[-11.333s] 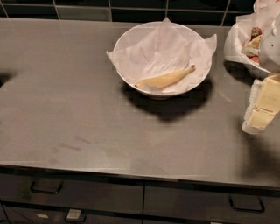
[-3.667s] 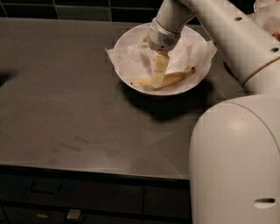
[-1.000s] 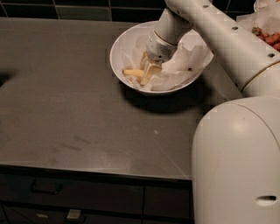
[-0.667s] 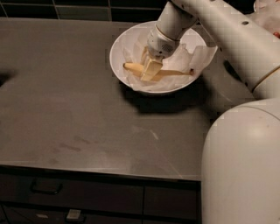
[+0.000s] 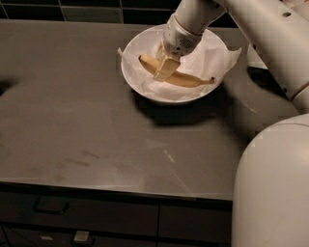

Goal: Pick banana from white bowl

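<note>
A dark grey countertop (image 5: 72,120) bears faint smudges, dark wall tiles (image 5: 91,13) behind, handled drawers (image 5: 111,219) below.

The gripper (image 5: 164,67) sits low in the bowl (image 5: 126,77), on top of the banana (image 5: 186,80). It hides the piece of banana right under it. The arm (image 5: 260,29) hides the bowl's back rim above the gripper. The arm runs off the top and right edges.
</note>
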Controlling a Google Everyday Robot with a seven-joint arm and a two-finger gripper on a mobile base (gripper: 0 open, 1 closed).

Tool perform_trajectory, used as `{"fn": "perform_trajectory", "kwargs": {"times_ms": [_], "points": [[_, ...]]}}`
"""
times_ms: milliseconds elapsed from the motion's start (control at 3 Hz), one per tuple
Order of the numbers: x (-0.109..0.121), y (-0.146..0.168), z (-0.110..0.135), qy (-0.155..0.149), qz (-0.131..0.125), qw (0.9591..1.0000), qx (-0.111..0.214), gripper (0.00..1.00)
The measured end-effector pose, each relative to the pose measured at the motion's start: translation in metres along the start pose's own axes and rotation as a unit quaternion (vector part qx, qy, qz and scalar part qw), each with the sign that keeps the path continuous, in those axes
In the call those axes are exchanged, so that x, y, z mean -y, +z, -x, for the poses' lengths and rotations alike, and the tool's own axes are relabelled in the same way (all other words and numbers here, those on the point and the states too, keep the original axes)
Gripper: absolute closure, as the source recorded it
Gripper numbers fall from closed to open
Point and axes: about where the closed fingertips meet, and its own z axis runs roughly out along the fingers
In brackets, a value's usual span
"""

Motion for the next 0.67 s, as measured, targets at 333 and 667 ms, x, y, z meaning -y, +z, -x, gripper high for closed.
{"fn": "perform_trajectory", "kwargs": {"times_ms": [333,667], "points": [[-0.006,-0.018,0.010,-0.001,-0.014,0.9999,0.008,1.00],[-0.015,-0.045,0.030,-0.011,-0.034,0.9991,0.023,1.00]]}}
